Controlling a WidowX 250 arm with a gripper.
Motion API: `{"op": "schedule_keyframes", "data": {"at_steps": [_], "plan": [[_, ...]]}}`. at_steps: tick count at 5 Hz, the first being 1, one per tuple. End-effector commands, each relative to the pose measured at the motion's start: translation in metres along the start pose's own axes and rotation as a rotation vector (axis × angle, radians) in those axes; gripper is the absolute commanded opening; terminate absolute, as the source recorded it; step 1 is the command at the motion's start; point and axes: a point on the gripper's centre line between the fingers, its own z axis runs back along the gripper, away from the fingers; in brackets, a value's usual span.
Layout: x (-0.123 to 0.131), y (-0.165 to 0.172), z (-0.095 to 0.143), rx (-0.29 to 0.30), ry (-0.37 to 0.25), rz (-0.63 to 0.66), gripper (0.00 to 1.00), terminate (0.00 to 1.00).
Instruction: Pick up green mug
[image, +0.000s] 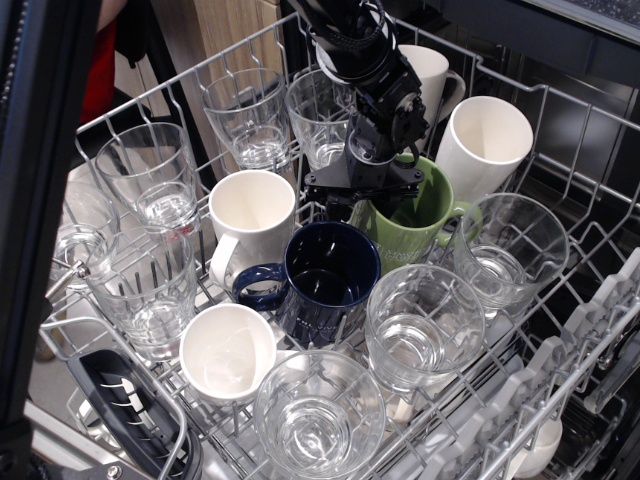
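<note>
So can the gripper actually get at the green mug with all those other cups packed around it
Probably yes. The gripper is already down at the rim of the green mug, coming from above where nothing blocks it. The navy mug and a glass crowd its sides, leaving little room sideways.

Gripper: it sits at the rim of the green mug, one finger going inside.
In front of it: the dark blue mug touches the green mug, no gap.
To its left: a white mug stands near.
To its right: a tall white mug and a glass crowd in.
Behind it: a glass stands close.
Above it: open room.
</note>
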Motion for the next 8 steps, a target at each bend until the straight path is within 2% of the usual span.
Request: {"op": "schedule_keyframes", "data": {"at_steps": [1, 2, 4, 6, 7, 8], "plan": [[0.016, -0.004, 0.010, -0.038, -0.029, 0.045, 0.00, 0.00], [0.023, -0.002, 0.021, -0.055, 0.001, 0.056, 0.00, 0.00], [0.046, 0.008, 0.087, -0.150, 0.164, 0.086, 0.00, 0.00], [0.048, 0.011, 0.153, -0.257, 0.240, 0.079, 0.00, 0.00], [0.046, 0.019, 0.187, -0.293, 0.300, 0.071, 0.00, 0.00], [0.046, 0.028, 0.202, -0.281, 0.329, 0.043, 0.00, 0.00]]}}
